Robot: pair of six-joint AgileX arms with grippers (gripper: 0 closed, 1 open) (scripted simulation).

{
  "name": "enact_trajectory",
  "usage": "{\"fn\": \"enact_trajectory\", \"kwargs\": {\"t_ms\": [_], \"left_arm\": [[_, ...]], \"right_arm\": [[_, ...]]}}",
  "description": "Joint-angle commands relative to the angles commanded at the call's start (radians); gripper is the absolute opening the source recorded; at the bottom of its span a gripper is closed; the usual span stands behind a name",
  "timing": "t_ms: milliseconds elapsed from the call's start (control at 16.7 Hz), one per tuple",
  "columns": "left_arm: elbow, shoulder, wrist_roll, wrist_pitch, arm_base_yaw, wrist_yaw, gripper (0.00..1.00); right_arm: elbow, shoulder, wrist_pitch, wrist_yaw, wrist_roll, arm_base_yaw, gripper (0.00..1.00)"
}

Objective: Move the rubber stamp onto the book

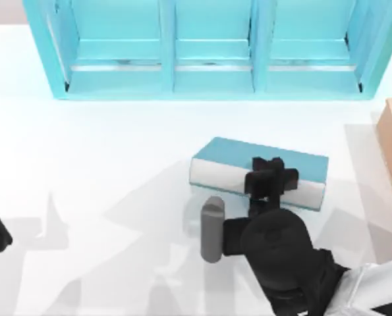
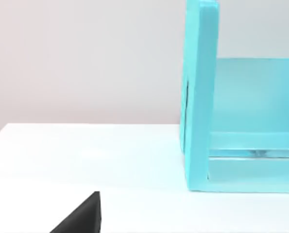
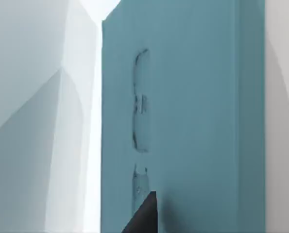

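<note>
Right gripper (image 1: pixel 273 179) over book (image 1: pixel 235 156), long axis left-right.

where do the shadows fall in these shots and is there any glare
Top view: grey angular shadows spread over the white table around the right arm, whose gripper hangs over the book; faint bright streaks line the shelf unit ledges. Right wrist view: a soft dark shadow falls on the book's cover beside the gripper finger, with grey shadow wedges on the table beside the book. Left wrist view: soft, even light, no hard shadows.
</note>
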Motion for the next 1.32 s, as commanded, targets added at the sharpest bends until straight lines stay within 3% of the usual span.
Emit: {"fn": "enact_trajectory", "kwargs": {"t_ms": [180, 240, 900, 1320], "left_arm": [[0.000, 0.000, 0.000, 0.000, 0.000, 0.000, 1.00], [0.000, 0.000, 0.000, 0.000, 0.000, 0.000, 1.00], [0.000, 0.000, 0.000, 0.000, 0.000, 0.000, 1.00], [0.000, 0.000, 0.000, 0.000, 0.000, 0.000, 1.00]], "right_arm": [[0.000, 0.000, 0.000, 0.000, 0.000, 0.000, 0.98], [0.000, 0.000, 0.000, 0.000, 0.000, 0.000, 1.00], [-0.001, -0.004, -0.037, 0.019, 0.037, 0.037, 1.00], [0.011, -0.071, -0.446, 0.206, 0.431, 0.383, 1.00]]}}
